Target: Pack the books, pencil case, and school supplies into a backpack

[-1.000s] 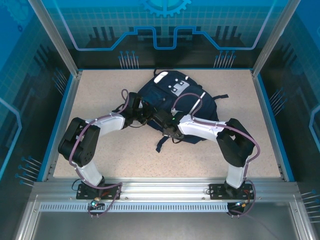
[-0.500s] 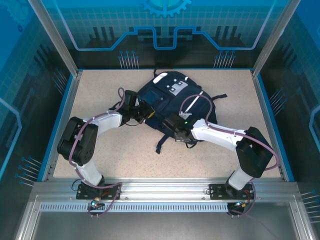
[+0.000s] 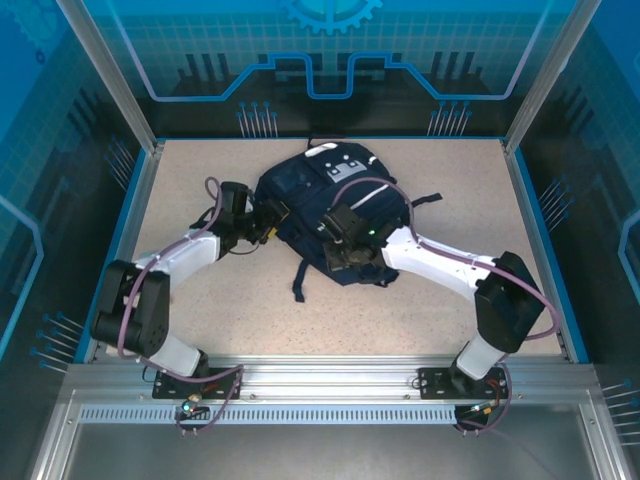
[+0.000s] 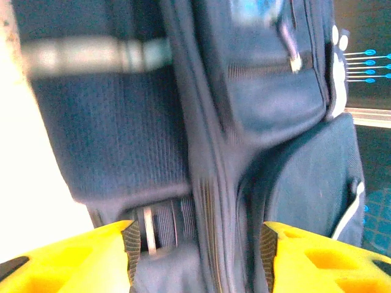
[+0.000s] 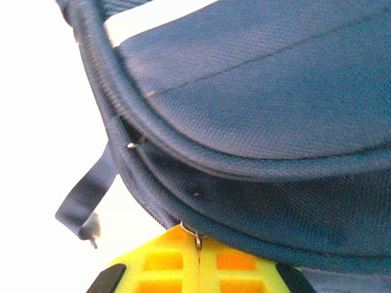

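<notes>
The navy-blue backpack (image 3: 322,196) lies flat at the back middle of the table. My left gripper (image 3: 266,222) is at its left side, open. In the left wrist view its yellow fingers (image 4: 125,247) stand apart around a ridge of backpack (image 4: 269,97) fabric and zip seam without pinching it. My right gripper (image 3: 341,247) is at the pack's near edge. It is shut on a small metal zipper pull (image 5: 197,237) that pokes out from the backpack (image 5: 263,122) seam. The books, pencil case and school supplies are out of view.
A dark strap (image 3: 298,284) trails from the pack toward the near side, and another strap (image 3: 426,199) sticks out to the right. Blue rails (image 3: 124,235) and metal posts border the speckled table (image 3: 250,310).
The backpack has slid left and a little toward the back, with both grippers moving along. My left gripper, shut before, now stands open. The right stays shut.
</notes>
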